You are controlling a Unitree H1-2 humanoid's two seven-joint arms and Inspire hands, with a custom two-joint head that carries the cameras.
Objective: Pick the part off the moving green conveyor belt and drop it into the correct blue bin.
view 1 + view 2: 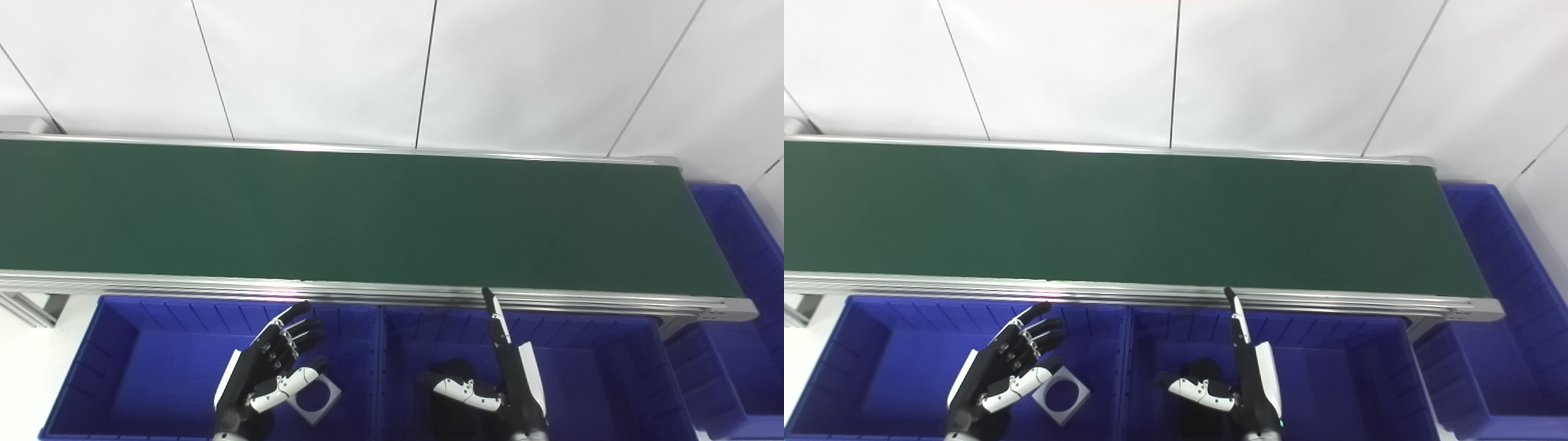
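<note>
The green conveyor belt (367, 214) runs across the view and carries no part. A grey square part with a round hole (317, 399) lies in the left blue bin (153, 367). My left hand (269, 367) is open above that bin, thumb just over the part, holding nothing. My right hand (502, 380) is open above the middle blue bin (600, 373), fingers straight and pointing toward the belt. A dark round thing (453, 373) lies in that bin under my right thumb, partly hidden.
A third blue bin (741, 245) stands past the belt's right end. The belt's silver frame rail (367, 291) runs between the bins and the belt. A white panelled wall (392, 67) is behind.
</note>
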